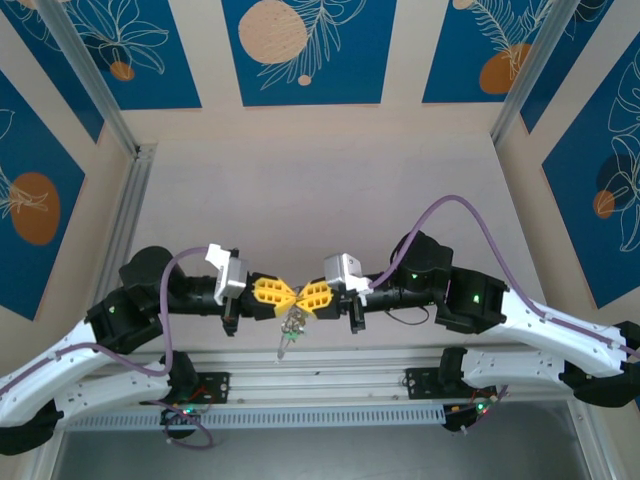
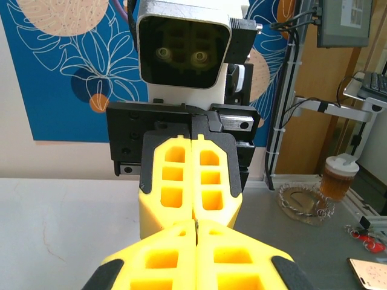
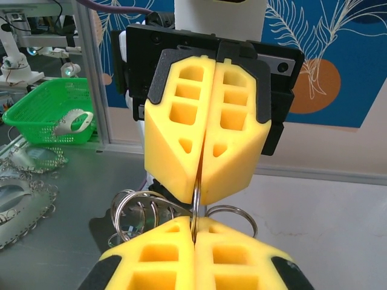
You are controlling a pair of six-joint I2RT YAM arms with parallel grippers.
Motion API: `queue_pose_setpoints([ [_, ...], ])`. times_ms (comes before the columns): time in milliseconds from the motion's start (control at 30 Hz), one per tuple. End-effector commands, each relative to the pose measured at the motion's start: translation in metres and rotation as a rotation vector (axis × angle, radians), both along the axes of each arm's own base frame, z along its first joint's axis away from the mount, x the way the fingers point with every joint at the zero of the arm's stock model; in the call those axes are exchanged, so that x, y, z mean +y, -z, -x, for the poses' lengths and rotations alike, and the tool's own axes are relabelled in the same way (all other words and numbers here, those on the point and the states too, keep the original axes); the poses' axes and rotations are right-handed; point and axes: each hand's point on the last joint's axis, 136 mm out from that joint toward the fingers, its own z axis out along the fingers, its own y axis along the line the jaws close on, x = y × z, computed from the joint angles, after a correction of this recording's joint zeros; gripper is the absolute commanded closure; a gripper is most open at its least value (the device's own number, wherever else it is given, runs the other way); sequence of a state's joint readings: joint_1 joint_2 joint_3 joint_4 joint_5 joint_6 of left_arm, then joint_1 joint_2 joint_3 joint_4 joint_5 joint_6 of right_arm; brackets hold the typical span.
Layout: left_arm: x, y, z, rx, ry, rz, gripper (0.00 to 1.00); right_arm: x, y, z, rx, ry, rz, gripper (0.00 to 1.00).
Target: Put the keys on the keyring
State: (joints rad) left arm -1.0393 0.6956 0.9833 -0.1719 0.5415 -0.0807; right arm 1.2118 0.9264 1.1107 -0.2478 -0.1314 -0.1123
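Above the near edge of the table [image 1: 330, 190], midway between the two arm bases, the left gripper [image 1: 287, 295] and right gripper [image 1: 304, 297] meet tip to tip, both clenched. Left wrist view: my own yellow fingers [image 2: 242, 266] are pressed flat together, and the right claw's pair facing them is also closed. Right wrist view: a thin metal strip [image 3: 196, 199] sits in the seam where the two claws touch, and wire loops of the keyring [image 3: 136, 211] fan out below it on both sides. I read both claws as pinching keyring wire, though I cannot tell whether the strip is ring or key blade. Top view: a small bunch, which I take for the keys [image 1: 290, 330], hangs under the contact point. Step in hand, as I judge it: passing the bunch from the left claw to the right. To do it well I would fix the right claw, open the left before moving it away, and watch the right wrist view, since a hard pull apart could spring the wire free
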Motion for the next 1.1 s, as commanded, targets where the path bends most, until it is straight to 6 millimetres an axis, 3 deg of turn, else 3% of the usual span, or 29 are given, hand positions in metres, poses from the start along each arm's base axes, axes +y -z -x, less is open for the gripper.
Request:
queue_pose_setpoints([
  [0, 0.004, -0.009, 0.005, -0.013, 0.012, 0.021, 1.00, -0.008, -0.023, -0.002, -0.037, 0.035, -0.050, 1.00],
  [100, 0.007, 0.004, -0.002, -0.012, -0.041, -0.070, 0.97, -0.010, -0.022, -0.008, -0.040, 0.069, -0.007, 1.00],
  [200, 0.016, 0.015, -0.012, -0.021, -0.118, -0.197, 0.67, -0.008, -0.012, -0.013, -0.029, 0.086, 0.095, 1.00],
  [267, 0.024, 0.018, -0.014, -0.042, -0.148, -0.251, 0.54, -0.005, -0.002, -0.014, -0.021, 0.082, 0.163, 1.00],
  [433, 0.030, 0.032, -0.020, -0.053, -0.174, -0.401, 0.57, -0.001, 0.015, -0.010, 0.004, 0.056, 0.275, 1.00],
  [633, 0.018, 0.048, -0.020, -0.025, -0.124, -0.467, 0.57, 0.000, 0.020, -0.008, 0.011, 0.038, 0.342, 1.00],
  [1067, 0.008, 0.050, -0.016, -0.023, -0.069, -0.459, 0.62, 0.008, 0.023, -0.009, 0.012, 0.016, 0.353, 1.00],
])
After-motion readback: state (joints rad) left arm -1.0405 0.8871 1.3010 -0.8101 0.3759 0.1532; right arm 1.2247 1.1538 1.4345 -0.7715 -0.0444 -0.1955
